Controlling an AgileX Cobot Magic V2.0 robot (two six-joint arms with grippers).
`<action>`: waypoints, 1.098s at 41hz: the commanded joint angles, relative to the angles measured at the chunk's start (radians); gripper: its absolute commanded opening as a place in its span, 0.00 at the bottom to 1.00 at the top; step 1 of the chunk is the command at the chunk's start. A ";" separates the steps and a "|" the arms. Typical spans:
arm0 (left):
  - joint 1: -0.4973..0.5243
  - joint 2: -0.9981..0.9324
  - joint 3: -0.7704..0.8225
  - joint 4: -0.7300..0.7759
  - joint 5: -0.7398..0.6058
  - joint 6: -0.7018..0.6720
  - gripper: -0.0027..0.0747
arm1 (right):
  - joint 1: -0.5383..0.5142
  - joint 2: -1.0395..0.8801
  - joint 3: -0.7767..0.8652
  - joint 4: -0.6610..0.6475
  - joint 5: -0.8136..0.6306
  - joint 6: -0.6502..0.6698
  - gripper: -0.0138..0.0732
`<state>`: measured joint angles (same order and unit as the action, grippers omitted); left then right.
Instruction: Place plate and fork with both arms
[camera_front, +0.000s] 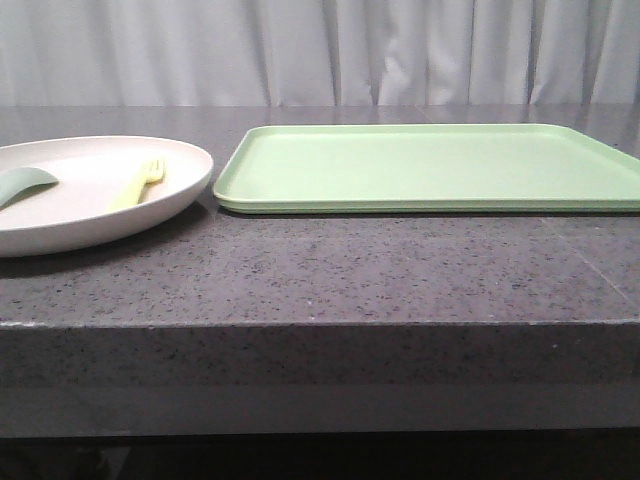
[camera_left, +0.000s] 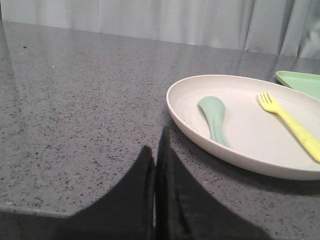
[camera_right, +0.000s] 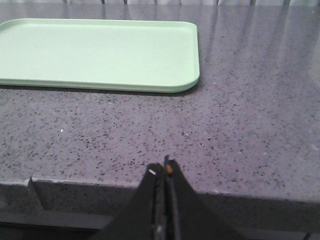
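The pale pinkish-white plate (camera_front: 70, 215) lies on the grey stone table at the left, and shows in the left wrist view (camera_left: 260, 150). On it lie the pale yellow fork (camera_front: 137, 184), also in the left wrist view (camera_left: 292, 126), and a grey-green spoon-like piece (camera_left: 215, 117). My left gripper (camera_left: 156, 145) is shut and empty, low over the table just short of the plate's rim. My right gripper (camera_right: 164, 167) is shut and empty at the table's front edge, well short of the light green tray (camera_right: 100, 52). Neither gripper shows in the front view.
The rectangular light green tray (camera_front: 430, 165) lies at the table's middle and right, its corner close to the plate's rim. Bare stone table (camera_front: 350, 270) lies in front of both. White curtains hang behind.
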<state>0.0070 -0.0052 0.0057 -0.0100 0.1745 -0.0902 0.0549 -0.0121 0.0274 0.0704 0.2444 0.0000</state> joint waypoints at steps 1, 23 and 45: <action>0.001 -0.022 0.002 0.000 -0.088 -0.008 0.01 | 0.000 -0.017 -0.004 -0.004 -0.074 -0.008 0.02; 0.001 -0.022 0.002 0.000 -0.088 -0.008 0.01 | 0.000 -0.017 -0.004 -0.004 -0.075 -0.008 0.02; 0.001 -0.022 0.002 -0.042 -0.292 -0.014 0.01 | 0.000 -0.017 -0.013 0.037 -0.165 -0.008 0.02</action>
<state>0.0070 -0.0052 0.0057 -0.0409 0.0162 -0.0920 0.0549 -0.0121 0.0274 0.1049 0.1735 0.0000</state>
